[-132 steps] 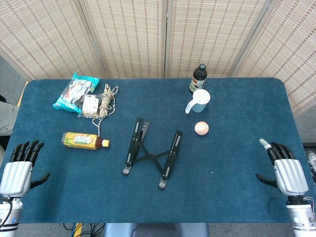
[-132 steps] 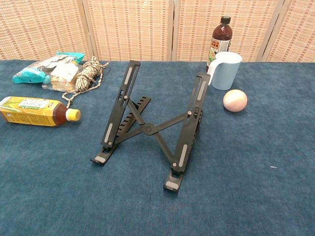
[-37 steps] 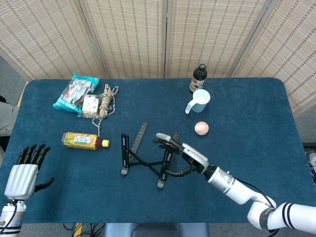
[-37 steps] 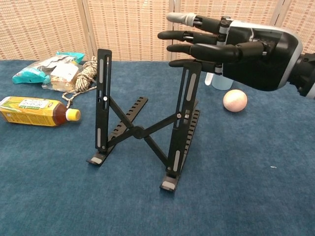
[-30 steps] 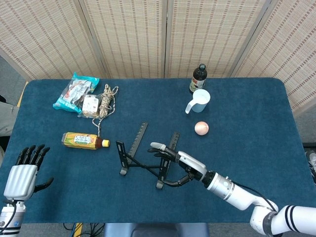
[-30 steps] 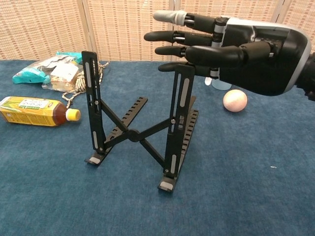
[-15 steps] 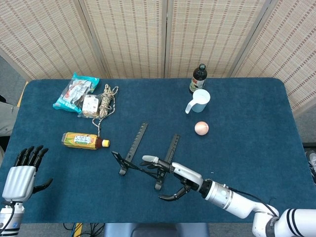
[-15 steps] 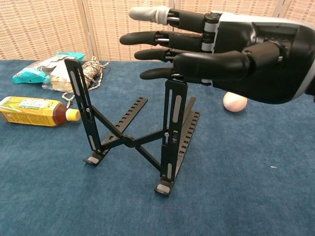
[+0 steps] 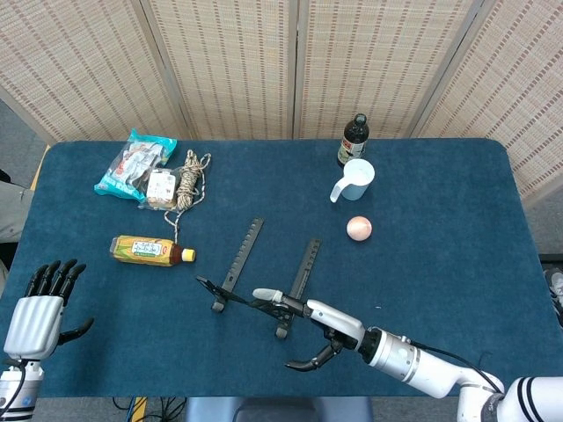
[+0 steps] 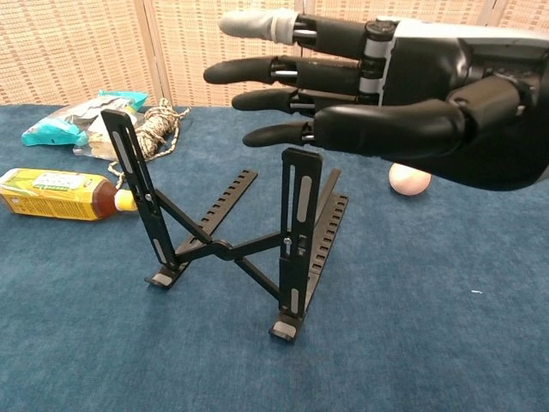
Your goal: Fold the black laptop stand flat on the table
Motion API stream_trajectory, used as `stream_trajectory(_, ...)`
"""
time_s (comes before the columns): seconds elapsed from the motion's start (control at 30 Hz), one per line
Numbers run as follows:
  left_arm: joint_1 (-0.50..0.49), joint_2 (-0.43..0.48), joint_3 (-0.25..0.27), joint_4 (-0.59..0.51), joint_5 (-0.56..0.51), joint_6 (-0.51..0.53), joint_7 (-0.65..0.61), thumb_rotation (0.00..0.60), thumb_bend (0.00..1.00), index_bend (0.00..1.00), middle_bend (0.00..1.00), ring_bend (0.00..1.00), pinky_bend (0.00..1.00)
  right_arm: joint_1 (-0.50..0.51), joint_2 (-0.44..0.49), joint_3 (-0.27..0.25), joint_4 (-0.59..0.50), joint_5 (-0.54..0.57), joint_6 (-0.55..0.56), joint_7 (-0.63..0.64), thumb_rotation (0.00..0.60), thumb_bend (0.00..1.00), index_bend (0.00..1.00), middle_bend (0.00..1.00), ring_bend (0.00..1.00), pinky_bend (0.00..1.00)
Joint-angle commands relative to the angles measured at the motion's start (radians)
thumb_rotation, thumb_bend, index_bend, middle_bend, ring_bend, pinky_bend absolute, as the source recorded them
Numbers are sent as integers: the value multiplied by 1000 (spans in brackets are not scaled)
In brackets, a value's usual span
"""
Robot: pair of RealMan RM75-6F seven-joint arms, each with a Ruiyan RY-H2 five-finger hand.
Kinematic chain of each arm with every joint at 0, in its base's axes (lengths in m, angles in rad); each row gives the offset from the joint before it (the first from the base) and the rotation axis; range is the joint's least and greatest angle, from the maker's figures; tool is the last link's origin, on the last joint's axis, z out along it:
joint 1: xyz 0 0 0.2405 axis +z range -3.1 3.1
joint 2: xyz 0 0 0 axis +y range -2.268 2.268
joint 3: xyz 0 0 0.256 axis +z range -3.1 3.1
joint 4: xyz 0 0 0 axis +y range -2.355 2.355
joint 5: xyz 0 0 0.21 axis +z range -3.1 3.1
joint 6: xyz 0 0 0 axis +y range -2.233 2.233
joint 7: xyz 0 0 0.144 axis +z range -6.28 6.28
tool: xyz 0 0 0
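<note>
- The black laptop stand [image 10: 232,245] stood near the middle of the table [image 9: 440,264], a little toward the front edge, its two arms raised steeply and its feet on the blue cloth.
- Its notched support bars lay flat on the cloth behind the raised arms, pointing toward the back edge.
- My right hand [image 10: 403,94] hovered on its side, palm facing sideways, above the top of the stand's right arm, fingers [image 10: 257,69] stretched out and apart, holding nothing.
- From the chest view I could not tell whether the lowest finger touched the arm's top end or sat just above it.
- In the head view that same right hand [image 9: 312,321] reached in from the front edge, over the stand.
- My left hand [image 9: 35,312] hovered at the front left corner, fingers spread and empty, well apart from the stand.
- A tea bottle [image 9: 148,251] lay on its side toward the left edge, near the stand's left arm.
- A coil of rope [image 9: 186,186] and a snack packet [image 9: 132,163] sat toward the back left corner.
- A pale cup [image 9: 354,178], a dark bottle [image 9: 353,139] and a pink ball [image 9: 359,229] sat toward the back edge, right of centre.
</note>
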Motion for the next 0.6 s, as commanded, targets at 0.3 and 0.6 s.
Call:
stream_trajectory(0.3, -1, -4, -1, 2, 3, 0, 0, 600, 135, 116, 75, 56, 39, -30, 2, -14, 16, 51, 19, -64, 600, 209, 0, 130, 41, 106)
stream_trajectory(0.6, 2, -7, -1, 0, 4, 3, 2, 600, 135, 116, 76, 56, 40, -46, -47, -34, 78, 99, -22, -101, 600, 41, 0, 127, 41, 100)
